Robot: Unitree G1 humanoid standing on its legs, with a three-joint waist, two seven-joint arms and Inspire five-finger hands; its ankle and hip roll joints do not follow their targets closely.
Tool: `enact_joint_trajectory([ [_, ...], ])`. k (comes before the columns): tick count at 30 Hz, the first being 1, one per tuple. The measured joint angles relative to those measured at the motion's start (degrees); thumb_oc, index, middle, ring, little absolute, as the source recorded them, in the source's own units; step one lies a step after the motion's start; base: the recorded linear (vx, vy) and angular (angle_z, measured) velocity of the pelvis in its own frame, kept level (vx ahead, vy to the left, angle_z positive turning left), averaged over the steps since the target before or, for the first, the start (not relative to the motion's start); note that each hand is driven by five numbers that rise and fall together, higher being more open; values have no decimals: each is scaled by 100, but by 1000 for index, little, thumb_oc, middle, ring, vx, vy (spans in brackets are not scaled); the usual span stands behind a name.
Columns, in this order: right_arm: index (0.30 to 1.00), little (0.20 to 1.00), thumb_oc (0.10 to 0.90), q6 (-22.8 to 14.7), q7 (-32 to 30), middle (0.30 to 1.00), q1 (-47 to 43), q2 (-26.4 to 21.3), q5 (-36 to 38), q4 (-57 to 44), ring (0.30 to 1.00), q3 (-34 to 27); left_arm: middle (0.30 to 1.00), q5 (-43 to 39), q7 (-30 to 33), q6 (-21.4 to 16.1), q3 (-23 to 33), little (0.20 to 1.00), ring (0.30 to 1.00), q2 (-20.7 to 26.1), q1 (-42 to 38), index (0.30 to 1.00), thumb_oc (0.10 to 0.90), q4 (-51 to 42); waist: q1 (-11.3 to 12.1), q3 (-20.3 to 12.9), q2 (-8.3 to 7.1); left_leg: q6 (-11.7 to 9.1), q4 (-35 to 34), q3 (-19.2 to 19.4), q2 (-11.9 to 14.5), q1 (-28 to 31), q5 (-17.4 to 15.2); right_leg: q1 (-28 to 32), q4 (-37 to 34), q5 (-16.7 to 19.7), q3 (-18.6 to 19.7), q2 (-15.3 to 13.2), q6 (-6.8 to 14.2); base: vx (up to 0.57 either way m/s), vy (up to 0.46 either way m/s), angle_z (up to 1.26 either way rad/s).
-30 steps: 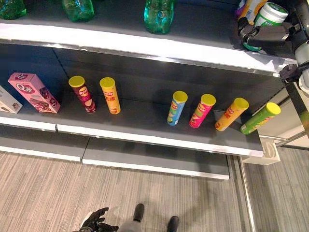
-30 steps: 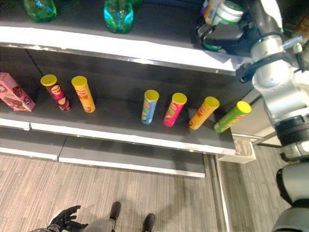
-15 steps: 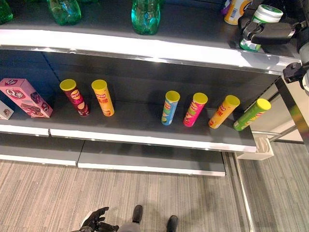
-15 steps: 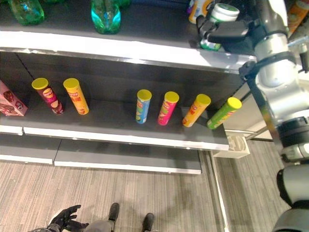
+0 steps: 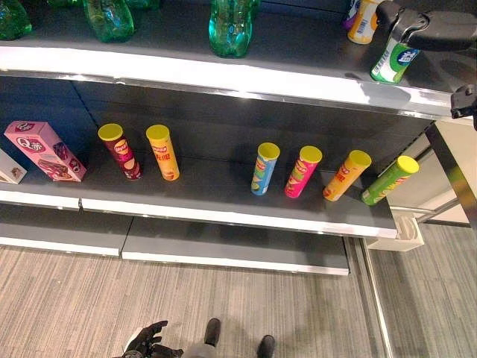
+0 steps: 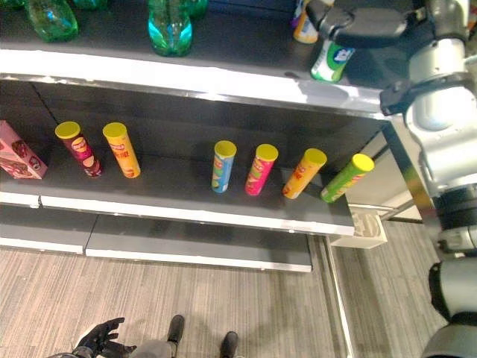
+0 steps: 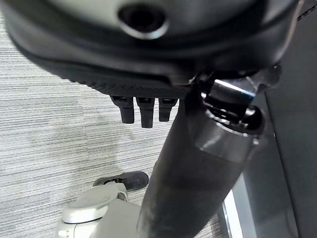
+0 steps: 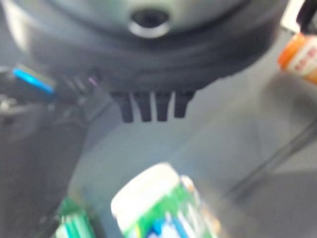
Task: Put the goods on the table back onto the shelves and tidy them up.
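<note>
Right eye view | right robot hand above green-white can (top shelf)

Middle shelf carries six tubes, perhaps tilted.

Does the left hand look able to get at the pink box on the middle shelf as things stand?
Probably not without moving: the left hand hangs well above the floor, well below the pink box. Nothing blocks the way; the shelf front is open.
</note>
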Motion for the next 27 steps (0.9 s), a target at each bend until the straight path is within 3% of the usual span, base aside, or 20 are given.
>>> enact_joint_trajectory([
  [3,900,900,800,-41,-206,900,670,284,2,-344,900,-778,900,1,9,40,40,900,900,-39,10,900,800,7,-23,-2,6,0,0,-36,-6,3,1,18,1,-10,-30,13,2,-22,-4,7],
  [8,900,900,800,10,-181,900,2243,1091,158,-1148,900,-1126,900,47,20,42,50,900,900,-181,14,900,800,-19,-39,-17,34,-2,-1,-38,-4,28,-1,47,2,-13,-33,17,1,0,0,0],
  [14,900,900,800,28,110,900,2274,1171,218,-1455,900,-1152,900,124,21,102,49,900,900,-183,15,900,800,-76,-45,-22,42,-2,-2,-22,-4,54,-1,70,2,-12,-25,11,1,-1,2,-1],
  [27,900,900,800,113,-24,900,2227,1322,-51,-1598,900,-1011,900,228,128,151,47,900,900,-215,13,900,800,-70,-29,-16,17,-1,-3,-77,-16,47,0,90,3,-13,-52,15,1,3,6,1],
])
